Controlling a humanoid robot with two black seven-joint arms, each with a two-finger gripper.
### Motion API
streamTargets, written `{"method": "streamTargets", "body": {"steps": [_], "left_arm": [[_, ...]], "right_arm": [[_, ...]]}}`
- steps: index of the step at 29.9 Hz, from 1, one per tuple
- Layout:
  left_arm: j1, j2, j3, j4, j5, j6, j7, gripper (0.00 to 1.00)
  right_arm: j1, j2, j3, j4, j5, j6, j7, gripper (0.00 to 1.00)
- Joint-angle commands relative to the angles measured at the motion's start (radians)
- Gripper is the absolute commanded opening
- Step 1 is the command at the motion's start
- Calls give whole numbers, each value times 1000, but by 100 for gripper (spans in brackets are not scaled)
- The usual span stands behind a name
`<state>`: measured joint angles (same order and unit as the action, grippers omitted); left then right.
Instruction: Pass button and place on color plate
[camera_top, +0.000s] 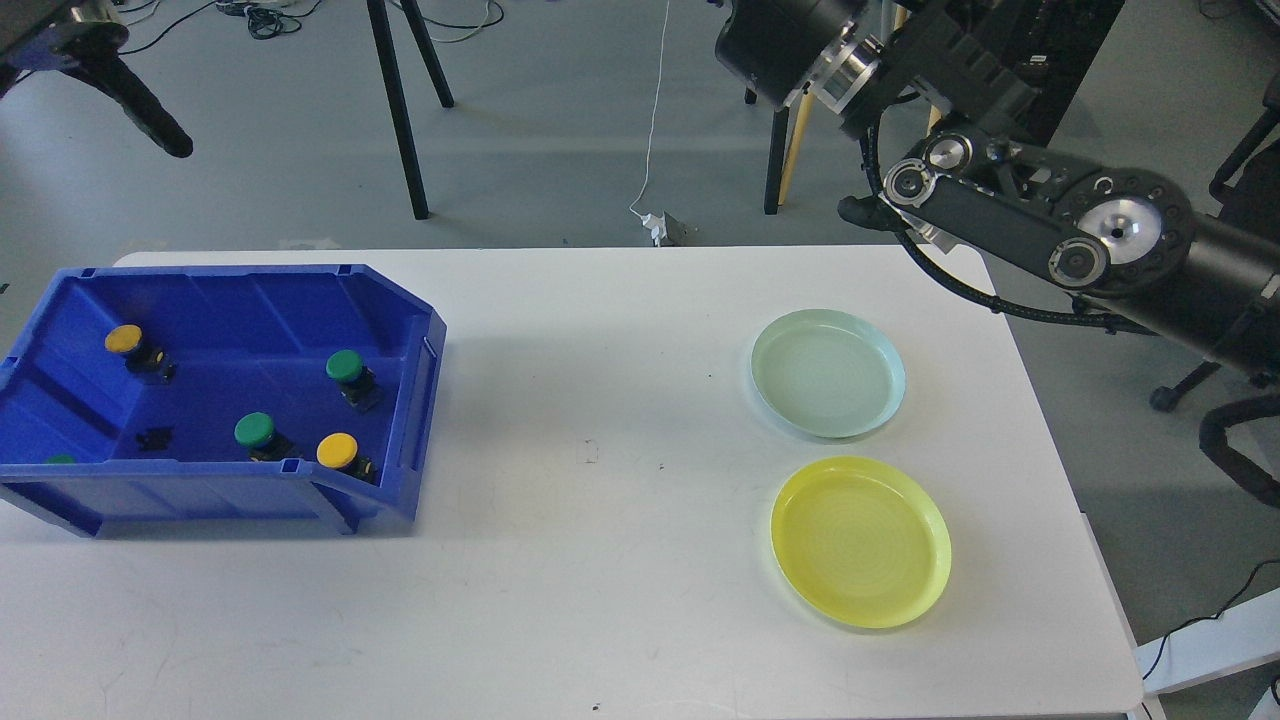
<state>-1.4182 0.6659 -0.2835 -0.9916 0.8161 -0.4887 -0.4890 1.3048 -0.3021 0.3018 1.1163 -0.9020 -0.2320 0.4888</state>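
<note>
Buttons: I'm counting two yellow (124, 339) (337, 450) and two green (344, 365) (254, 429) sitting in the blue bin (415, 400) at the table's (620, 540) left edge, plus a green sliver (60, 460) half-hidden behind the bin's front wall. Two plates, pale green (828, 373) and yellow (860, 541), are lying near the right edge. My right gripper's fingers are out of view, my left gripper (160, 130) dark: can't tell either.

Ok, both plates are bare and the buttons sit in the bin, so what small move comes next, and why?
Probably bring the left end effector, now beyond the table's far edge, down over the blue plastic bin toward the nearest yellow-capped push button. The bin sits on the left, far from the round yellow plastic plate.
</note>
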Motion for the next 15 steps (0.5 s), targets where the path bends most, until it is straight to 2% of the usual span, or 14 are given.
{"method": "streamTargets", "body": {"steps": [1, 8, 15], "left_arm": [[7, 24, -8, 1, -3, 0, 0, 99], [12, 99, -11, 21, -6, 0, 0, 99], [10, 98, -83, 201, -9, 0, 0, 99]], "right_arm": [[-1, -34, 0, -18, 3, 2, 0, 19], [-15, -121, -21, -65, 48, 40, 0, 19], [-122, -207, -142, -95, 51, 71, 0, 19]]}}
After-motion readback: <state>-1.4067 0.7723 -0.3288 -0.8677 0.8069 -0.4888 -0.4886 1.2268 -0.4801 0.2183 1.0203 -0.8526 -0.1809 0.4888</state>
